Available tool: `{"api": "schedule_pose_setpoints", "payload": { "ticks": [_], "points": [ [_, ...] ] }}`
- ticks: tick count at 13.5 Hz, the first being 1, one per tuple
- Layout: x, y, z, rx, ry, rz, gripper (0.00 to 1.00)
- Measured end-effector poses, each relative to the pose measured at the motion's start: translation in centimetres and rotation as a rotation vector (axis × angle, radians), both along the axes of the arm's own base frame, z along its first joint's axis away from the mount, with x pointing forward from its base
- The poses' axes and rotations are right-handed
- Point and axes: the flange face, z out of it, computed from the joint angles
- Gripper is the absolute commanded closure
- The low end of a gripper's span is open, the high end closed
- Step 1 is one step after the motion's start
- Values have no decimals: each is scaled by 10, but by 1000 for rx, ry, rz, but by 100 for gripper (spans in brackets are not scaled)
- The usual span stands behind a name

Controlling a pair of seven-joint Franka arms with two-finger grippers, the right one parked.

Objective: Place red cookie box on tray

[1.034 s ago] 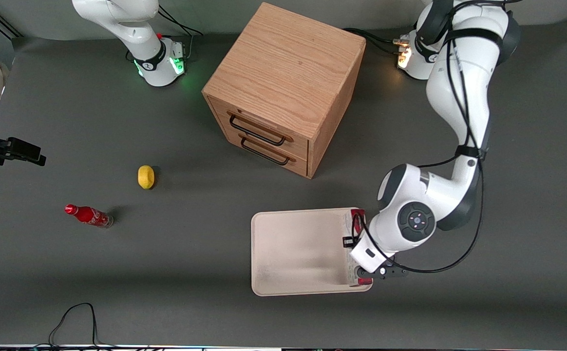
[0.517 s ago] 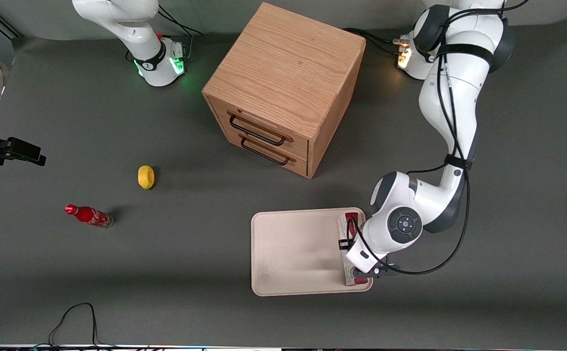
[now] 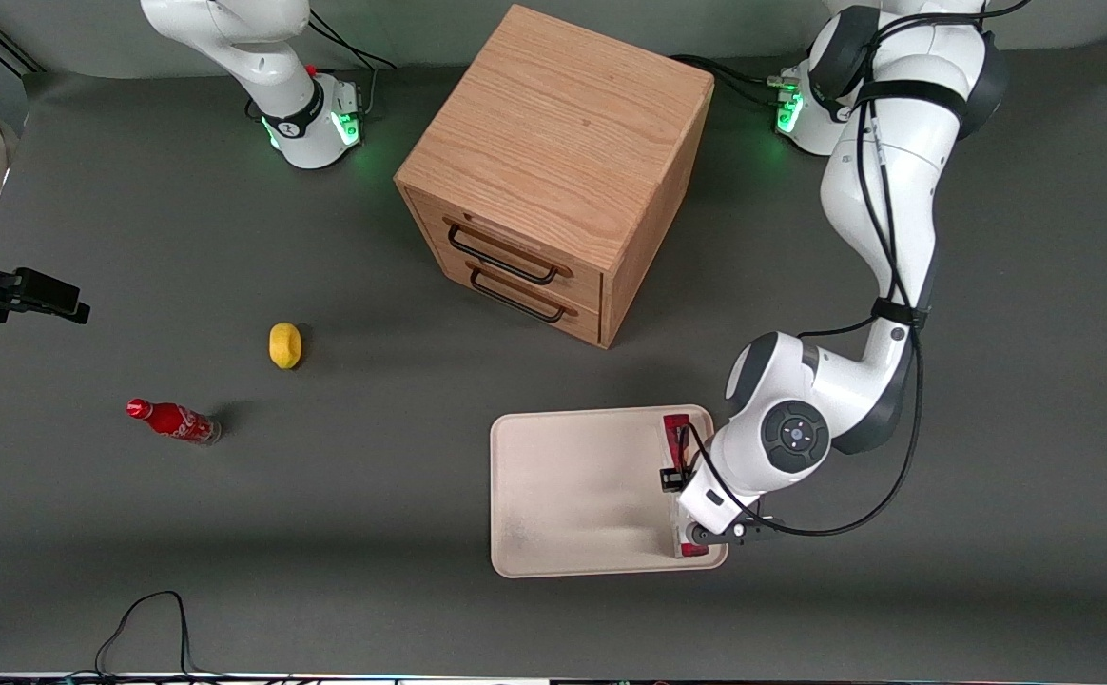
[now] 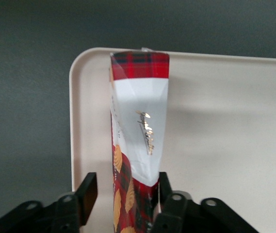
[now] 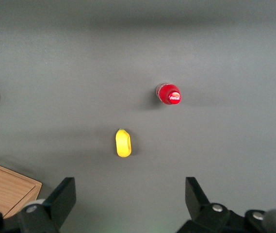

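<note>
The gripper hangs over the tray, jaws spread either side of the red cookie box. The box lies inside the tray near its right side, so a brush from the jaws would probably not topple it onto the counter.

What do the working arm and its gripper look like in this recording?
The left arm has glossy white shells, dark grey joint bands and a round dark grey wrist cap. Black cables run along it, and a green light glows at its base. Its gripper, over the tray's edge, is black with flat two-finger pads.
</note>
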Motion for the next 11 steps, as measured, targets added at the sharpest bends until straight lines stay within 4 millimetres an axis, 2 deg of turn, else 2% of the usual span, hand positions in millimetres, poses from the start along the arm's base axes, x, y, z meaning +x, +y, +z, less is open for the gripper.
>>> {"api": "schedule_pose_setpoints", "payload": {
  "ticks": [2, 3, 4, 5, 6, 8, 11],
  "points": [
    [0, 10, 21, 14, 21, 4, 0],
    [-3, 16, 38, 28, 43, 3, 0],
    [-5, 26, 62, 48, 63, 0, 0],
    [-11, 49, 111, 78, 80, -22, 0],
    [-16, 63, 141, 91, 81, -41, 0],
    [-31, 112, 187, 119, 87, -86, 0],
    [-70, 214, 241, 170, 97, -69, 0]
  ]
}}
